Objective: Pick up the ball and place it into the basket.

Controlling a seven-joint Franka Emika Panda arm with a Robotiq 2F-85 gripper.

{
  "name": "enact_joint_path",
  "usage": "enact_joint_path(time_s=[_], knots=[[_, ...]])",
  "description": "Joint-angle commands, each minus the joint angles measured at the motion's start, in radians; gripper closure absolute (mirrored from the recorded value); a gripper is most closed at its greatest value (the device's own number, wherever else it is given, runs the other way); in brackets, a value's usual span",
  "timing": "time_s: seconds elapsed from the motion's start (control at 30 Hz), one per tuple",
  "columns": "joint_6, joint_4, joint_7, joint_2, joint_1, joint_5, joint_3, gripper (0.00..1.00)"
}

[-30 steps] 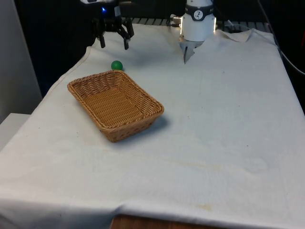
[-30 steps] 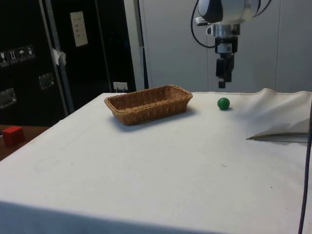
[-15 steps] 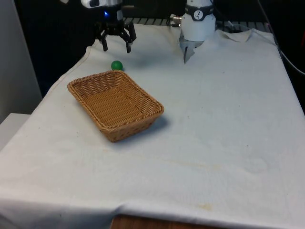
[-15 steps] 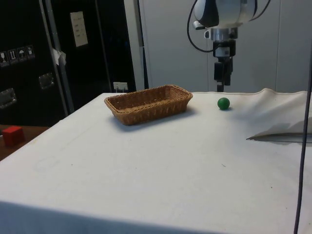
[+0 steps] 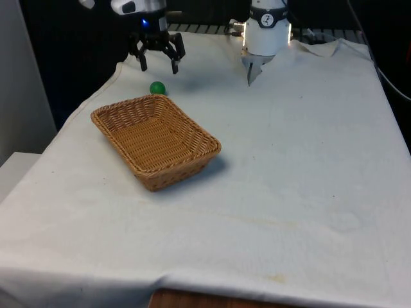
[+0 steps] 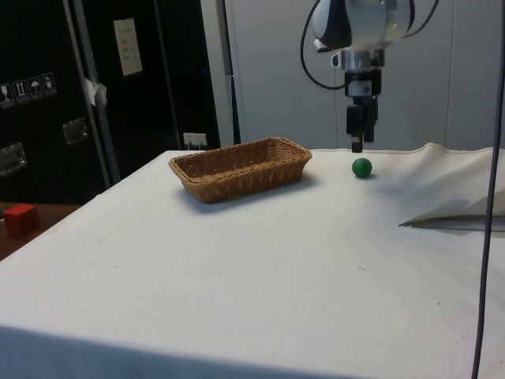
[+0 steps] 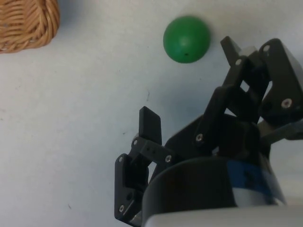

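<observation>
A small green ball lies on the white cloth just beyond the far corner of the woven basket. My gripper hangs open in the air above the cloth, slightly behind the ball and apart from it. Nothing is between the fingers. In the wrist view a corner of the basket lies off to one side of the ball.
The cloth is rumpled and raised near the robot's base. The table's edge on the front view's left runs close to the ball and basket. A red block sits off the table beside dark cabinets.
The gripper has come lower and shifted towards the ball, turning a little about its axis. The ball and basket have not moved.
</observation>
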State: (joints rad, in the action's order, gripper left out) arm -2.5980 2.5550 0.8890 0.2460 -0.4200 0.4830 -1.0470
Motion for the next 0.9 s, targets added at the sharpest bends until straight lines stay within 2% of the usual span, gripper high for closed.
enact_joint_path(time_s=[0.0,0.13,0.17,0.2,0.43,0.47,0.5,0.73,0.77,0.8,0.87], knots=[[-0.02,0.012,0.021,0.013,0.019,0.044,0.035,0.0],[-0.018,0.005,0.017,0.029,0.019,0.059,0.043,0.0],[0.0,-0.005,-0.001,0.018,0.0,0.018,0.008,0.0],[-0.016,0.002,0.016,0.034,0.019,0.065,0.047,0.0],[0.005,-0.037,0.017,0.092,0.023,0.126,0.081,0.0],[0.021,-0.044,-0.003,0.081,0.001,0.087,0.043,0.0],[0.009,-0.042,0.017,0.099,0.024,0.132,0.084,0.0],[0.022,-0.074,0.025,0.161,0.025,0.192,0.107,0.0],[0.038,-0.078,0.004,0.156,0.001,0.16,0.072,0.0],[0.023,-0.076,0.028,0.168,0.026,0.199,0.109,0.0],[0.024,-0.079,0.033,0.182,0.027,0.21,0.111,0.0]])
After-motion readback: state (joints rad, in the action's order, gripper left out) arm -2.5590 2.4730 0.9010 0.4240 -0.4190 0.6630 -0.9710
